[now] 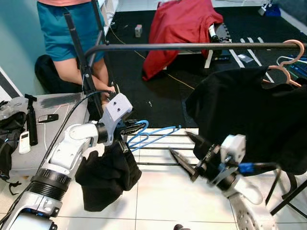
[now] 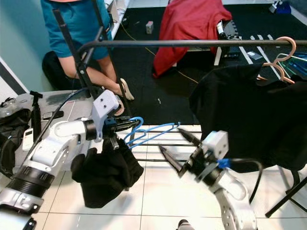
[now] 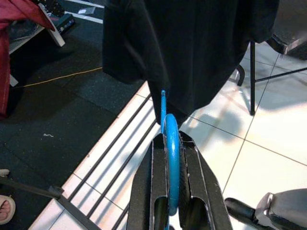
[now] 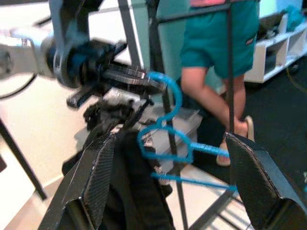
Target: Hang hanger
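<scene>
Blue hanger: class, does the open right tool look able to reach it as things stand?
Probably yes. The right tool is open beside the blue hanger, which the left tool holds by its hook, with open space between them.

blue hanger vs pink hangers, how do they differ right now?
Colour: the blue hanger versus the pink hangers.
Place: the blue hanger is off the rail, held low by the left gripper; the pink hangers hook over the rail's right end.
Pose: the blue hanger is held upright; the pink hangers hang upright.
Shared: each sits by a black garment.
</scene>
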You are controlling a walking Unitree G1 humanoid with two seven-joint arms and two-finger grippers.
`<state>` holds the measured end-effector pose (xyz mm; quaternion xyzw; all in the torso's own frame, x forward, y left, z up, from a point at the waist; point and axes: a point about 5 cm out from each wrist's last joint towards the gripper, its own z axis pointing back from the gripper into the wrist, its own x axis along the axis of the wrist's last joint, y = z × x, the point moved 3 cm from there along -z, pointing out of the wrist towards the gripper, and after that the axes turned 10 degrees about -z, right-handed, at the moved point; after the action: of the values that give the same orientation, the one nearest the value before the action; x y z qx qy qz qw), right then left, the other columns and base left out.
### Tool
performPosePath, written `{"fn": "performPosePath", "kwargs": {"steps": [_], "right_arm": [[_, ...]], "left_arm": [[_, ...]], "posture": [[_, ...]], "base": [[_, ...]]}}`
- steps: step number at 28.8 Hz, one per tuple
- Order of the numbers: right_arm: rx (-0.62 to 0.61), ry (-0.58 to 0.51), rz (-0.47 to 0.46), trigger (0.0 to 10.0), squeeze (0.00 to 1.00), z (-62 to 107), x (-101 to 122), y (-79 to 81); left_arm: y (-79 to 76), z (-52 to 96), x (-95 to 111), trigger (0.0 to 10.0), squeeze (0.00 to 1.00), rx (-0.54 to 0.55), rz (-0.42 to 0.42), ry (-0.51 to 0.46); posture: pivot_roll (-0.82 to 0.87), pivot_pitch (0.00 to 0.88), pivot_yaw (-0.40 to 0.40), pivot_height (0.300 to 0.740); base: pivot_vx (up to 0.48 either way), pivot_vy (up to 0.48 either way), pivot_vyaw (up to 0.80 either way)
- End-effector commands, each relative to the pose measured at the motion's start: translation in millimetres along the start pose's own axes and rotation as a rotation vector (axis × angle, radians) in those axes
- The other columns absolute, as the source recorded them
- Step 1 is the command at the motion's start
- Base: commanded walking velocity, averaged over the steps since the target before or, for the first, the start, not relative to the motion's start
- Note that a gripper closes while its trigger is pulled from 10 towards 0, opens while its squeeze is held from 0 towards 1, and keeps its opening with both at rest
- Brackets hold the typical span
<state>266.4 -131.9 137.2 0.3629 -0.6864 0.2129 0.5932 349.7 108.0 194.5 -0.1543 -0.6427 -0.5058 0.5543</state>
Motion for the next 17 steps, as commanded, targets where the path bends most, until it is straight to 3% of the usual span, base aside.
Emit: {"fn": "performPosePath", "kwargs": {"steps": [1, 3, 4, 5, 6, 14, 17], "right_arm": [[-0.003, 0.049, -0.029, 10.0, 0.0, 3.1, -15.4, 5.3], [-0.037, 0.141, -0.043, 10.0, 0.0, 9.0, -36.0, 4.6], [-0.037, 0.141, -0.043, 10.0, 0.0, 9.0, -36.0, 4.6], [-0.15, 0.271, -0.07, 10.0, 0.0, 19.3, -63.5, -8.8], [-0.171, 0.297, -0.073, 10.0, 0.0, 21.1, -72.3, -11.9], [-0.121, 0.359, -0.019, 10.0, 0.0, 15.1, -96.2, -9.0], [-0.079, 0.288, -0.018, 10.0, 0.0, 5.7, -93.8, -8.3]], "left_arm": [[10.6, 6.2, 11.2, 0.0, 0.0, 0.025, -0.018, -0.032], [16.0, 7.5, 18.8, 0.0, 0.0, 0.038, -0.01, -0.064], [16.0, 7.5, 18.8, 0.0, 0.0, 0.038, -0.01, -0.064], [18.0, 8.8, 33.2, 0.0, 0.0, 0.017, 0.005, -0.137], [18.1, 9.6, 40.8, 0.0, 0.0, 0.003, 0.012, -0.177], [18.3, 12.0, 57.7, 0.0, 0.0, -0.044, 0.015, -0.25], [15.2, 15.2, 65.5, 0.0, 0.0, -0.096, 0.005, -0.287]], "posture": [[-0.07, 0.148, 0.058, 0.74], [-0.07, 0.145, 0.057, 0.74], [-0.07, 0.145, 0.057, 0.74], [-0.07, 0.145, 0.057, 0.74], [-0.07, 0.138, 0.058, 0.74], [-0.06, 0.132, 0.058, 0.74], [-0.05, 0.134, 0.06, 0.74]], "base": [[0.0, 0.0, 0.0], [0.0, 0.0, 0.0], [0.0, 0.0, 0.0], [0.0, 0.0, 0.0], [0.0, 0.0, 0.0], [0.0, 0.0, 0.0], [0.0, 0.0, 0.0]]}}
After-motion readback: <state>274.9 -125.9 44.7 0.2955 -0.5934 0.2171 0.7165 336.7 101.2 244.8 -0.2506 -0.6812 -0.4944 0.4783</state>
